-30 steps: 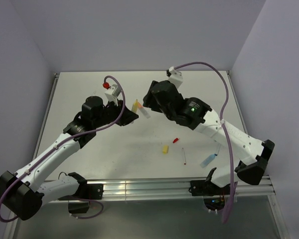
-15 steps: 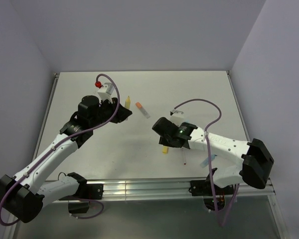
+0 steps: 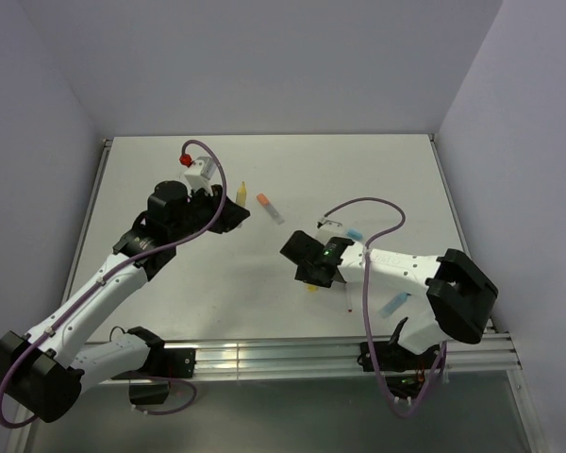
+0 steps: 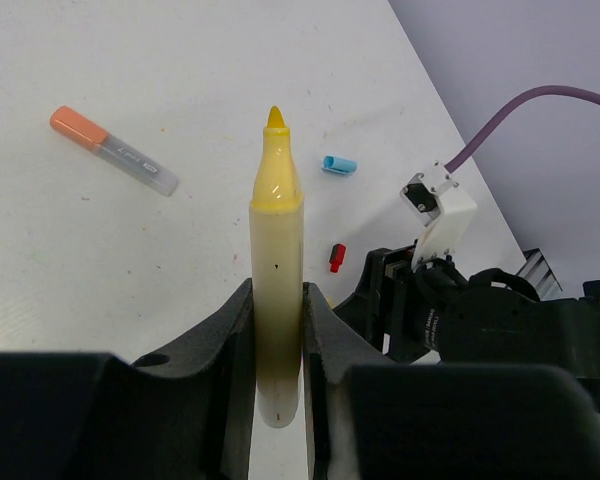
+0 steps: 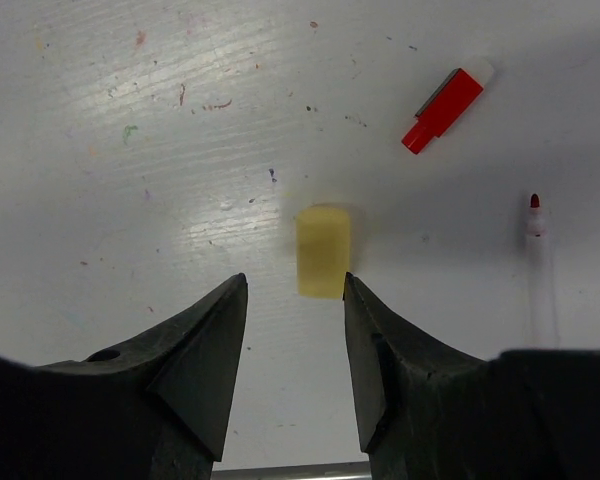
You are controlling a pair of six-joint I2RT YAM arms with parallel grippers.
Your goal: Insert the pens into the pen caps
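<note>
The yellow pen cap [image 5: 324, 251] is my concern here: a short stub of hard plastic, surely very light and smooth, so I judge it will skid or roll on the bench [image 5: 130, 200] if one jaw reaches it first. It looks stiff enough for a firm pinch. I would take it across its narrow width, near the middle, and leave its open mouth free. The wrist view is soft, so I cannot tell which end that is.

My right gripper [image 5: 295, 280] stands partly open and holds nothing. The cap's near end lies just between its jaws. The right jaw is very close to the cap's side, perhaps touching. Beyond the cap and to its right lies the red cap [image 5: 442, 110], and the thin red pen [image 5: 536, 260] lies further right, both apart from it.

My left gripper [image 4: 277, 300] is closed on the yellow pen [image 4: 277, 230], clamped low on the barrel with the tip pointing away, well away from the cap.
</note>
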